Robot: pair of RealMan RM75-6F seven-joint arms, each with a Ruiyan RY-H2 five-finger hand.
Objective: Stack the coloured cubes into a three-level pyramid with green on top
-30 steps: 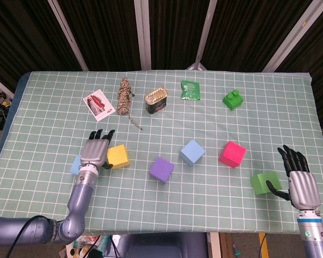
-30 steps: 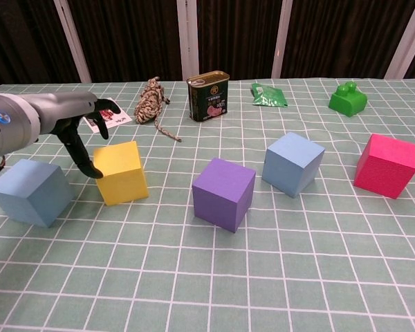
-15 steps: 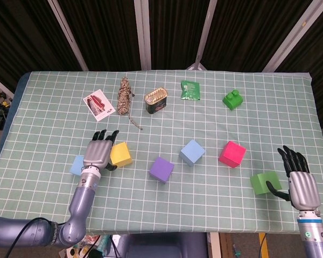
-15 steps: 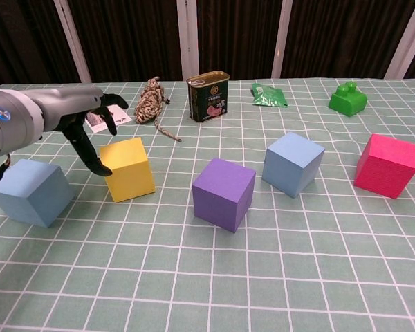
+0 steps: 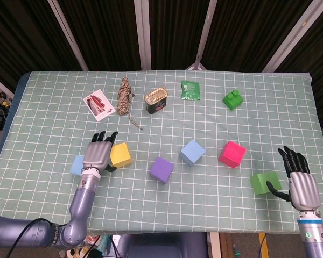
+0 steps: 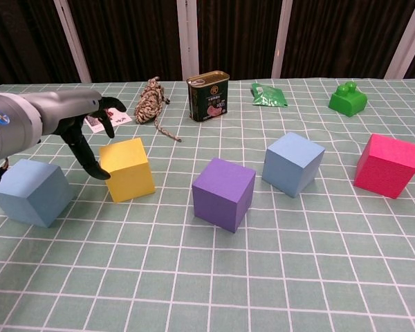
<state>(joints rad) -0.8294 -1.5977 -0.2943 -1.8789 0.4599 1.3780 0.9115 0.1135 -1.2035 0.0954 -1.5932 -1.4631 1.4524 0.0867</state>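
Here, at the lower left of the head view, our left hand (image 5: 98, 153) rests against the yellow cube (image 5: 120, 155), fingers spread, grasping nothing. At lower right our right hand (image 5: 300, 183) is released beside the green cube (image 5: 265, 183), thumb near its side. A blue cube (image 6: 32, 192) lies just left of the yellow; purple (image 5: 161, 170), a second blue (image 5: 192, 152) and pink (image 5: 232, 154) are scattered mid-frame. We judge a sideways push could twist the yellow cube or slide it away, and the green one, near the table (image 5: 215, 215) edge, could tip off.
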